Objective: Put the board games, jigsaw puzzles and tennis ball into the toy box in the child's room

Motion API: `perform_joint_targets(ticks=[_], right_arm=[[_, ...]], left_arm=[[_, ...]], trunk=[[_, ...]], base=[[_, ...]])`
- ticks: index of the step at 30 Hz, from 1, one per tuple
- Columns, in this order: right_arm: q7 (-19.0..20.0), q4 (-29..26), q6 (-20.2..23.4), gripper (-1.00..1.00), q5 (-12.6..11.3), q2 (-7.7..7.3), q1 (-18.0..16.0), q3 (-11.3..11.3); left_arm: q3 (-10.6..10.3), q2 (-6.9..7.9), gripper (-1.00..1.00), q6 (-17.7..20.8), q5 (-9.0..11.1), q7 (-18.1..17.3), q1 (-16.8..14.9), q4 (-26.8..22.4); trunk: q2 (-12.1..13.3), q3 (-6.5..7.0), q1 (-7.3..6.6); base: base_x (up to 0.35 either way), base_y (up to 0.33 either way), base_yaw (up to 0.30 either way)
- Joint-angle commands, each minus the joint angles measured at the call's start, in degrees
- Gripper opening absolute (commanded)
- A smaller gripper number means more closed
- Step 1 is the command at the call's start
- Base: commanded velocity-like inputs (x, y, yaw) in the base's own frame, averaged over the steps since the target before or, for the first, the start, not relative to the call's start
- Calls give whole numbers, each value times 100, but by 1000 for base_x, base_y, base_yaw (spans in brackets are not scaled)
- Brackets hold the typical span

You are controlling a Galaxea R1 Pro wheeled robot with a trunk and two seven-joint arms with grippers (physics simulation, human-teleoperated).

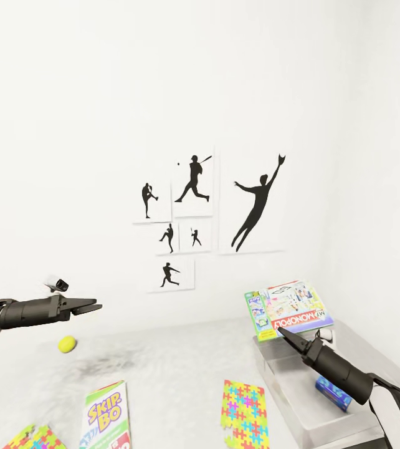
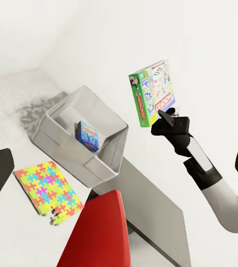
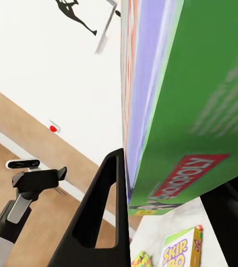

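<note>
Gripping the stiff, light Monopoly box (image 1: 290, 308) by its bottom edge, the right gripper (image 1: 285, 335) held it above the toy box (image 1: 287, 386); the left gripper (image 1: 91, 305) hung empty, jaws wide open.

- We see the Monopoly box (image 1: 290, 310) above the toy box (image 1: 300, 399).
- The puzzle (image 1: 243, 415) lies left of that bin.
- The Skip-Bo box (image 1: 105, 416) lies farther left, the ball (image 1: 67, 343) behind it.
</note>
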Motion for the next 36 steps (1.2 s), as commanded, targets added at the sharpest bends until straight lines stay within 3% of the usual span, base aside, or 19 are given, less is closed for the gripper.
perform_joint_targets(ticks=[1,11,18,22,26,30,36], right_arm=[[12,3,29,-100,-12,0,-2,-4],[9,4,56,-100,22,-2,-2,-10],[-91,-3,573,-100,45,-46,-2,-103],[-259,-2,877,-100,41,-257,-6,-302],[-388,3,1278,-100,39,-602,-9,-530],[-412,9,1395,-100,37,-822,-11,-720],[-425,64,1395,-100,43,-1064,-7,-789]], left_arm=[[-8,3,100,61,7,-18,-2,1],[-8,3,100,61,11,-18,-2,1],[-15,-12,100,61,15,-18,-2,2],[-16,-20,100,61,17,-18,-2,1],[-16,-29,100,61,15,-18,-2,1],[-16,-37,100,61,15,-18,-2,1],[-16,-41,100,61,8,-18,-2,1]], trunk=[[-5,-3,2],[-5,-3,2],[-5,-3,2],[-5,-3,2],[-5,-3,2],[-5,-3,2],[-5,-3,2]], base=[[0,0,0],[0,0,0],[0,0,0],[0,0,0],[0,0,0],[0,0,0],[0,0,0]])
